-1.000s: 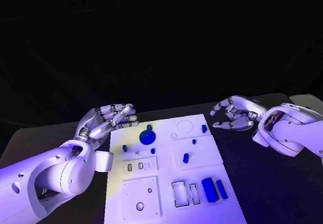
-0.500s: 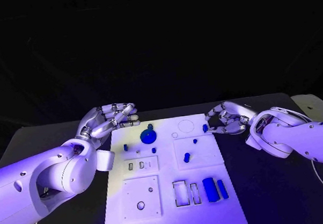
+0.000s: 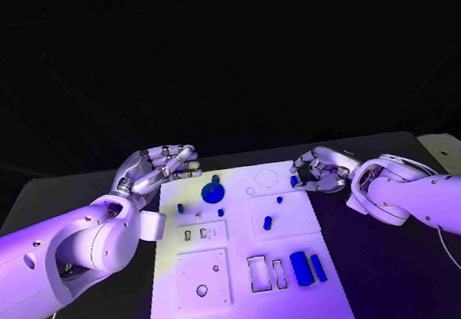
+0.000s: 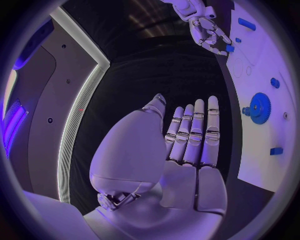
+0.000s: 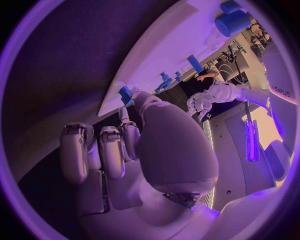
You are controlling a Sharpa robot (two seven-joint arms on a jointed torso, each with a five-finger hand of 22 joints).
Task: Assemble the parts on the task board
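The white task board (image 3: 251,303) lies in the middle of the black table. On its far part sits a blue gear (image 3: 213,193) (image 4: 258,107), with small blue pieces (image 3: 267,222) scattered nearby. Two long blue blocks (image 3: 299,268) lie near the front right. My right hand (image 3: 321,170) (image 4: 209,35) is at the board's far right edge, its fingertips open around a small blue peg (image 3: 293,181) (image 4: 230,48) (image 5: 125,94). My left hand (image 3: 160,167) (image 4: 187,140) hovers by the far left corner, fingers stretched out, holding nothing.
A white object (image 3: 452,150) sits at the table's far right corner. The board's near half carries a square plate with holes (image 3: 201,282) and narrow rectangular slots (image 3: 257,273). Bare black table (image 3: 409,279) lies on both sides of the board.
My right hand has moved left from beside the board to its right edge and brought its fingers round the small blue peg. The left hand has barely moved.
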